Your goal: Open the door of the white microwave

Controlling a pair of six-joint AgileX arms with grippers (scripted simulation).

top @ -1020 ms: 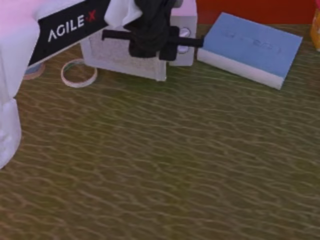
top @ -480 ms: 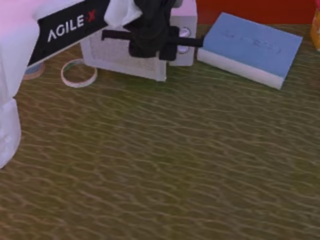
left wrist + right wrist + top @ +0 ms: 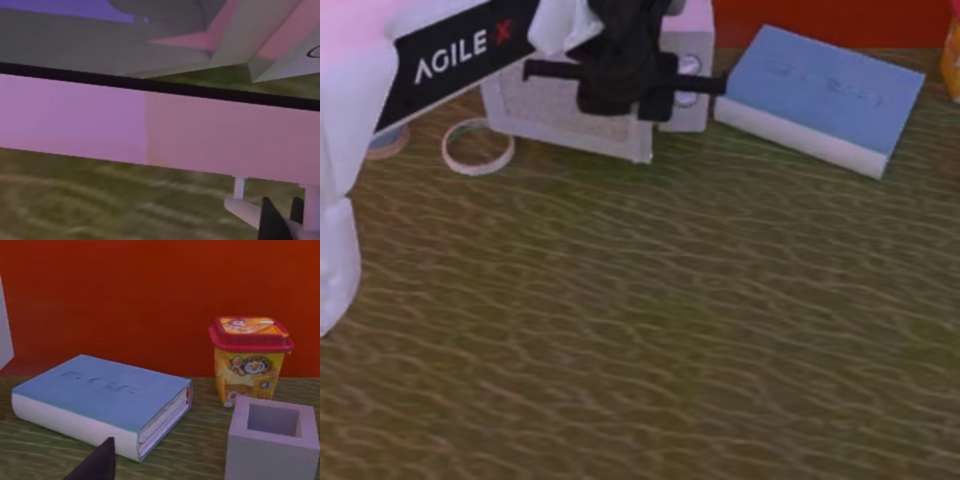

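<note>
Door (image 3: 565, 112) of white microwave (image 3: 692, 30) slightly ajar — far left, left gripper (image 3: 620, 75) over it, finger state unclear, book (image 3: 825, 90) right.

White microwave (image 3: 692, 45): small box, two silver knobs, directly under the left gripper (image 3: 620, 80) | door (image 3: 565, 115): mesh-windowed panel, swung slightly ajar, free edge below the gripper
</note>
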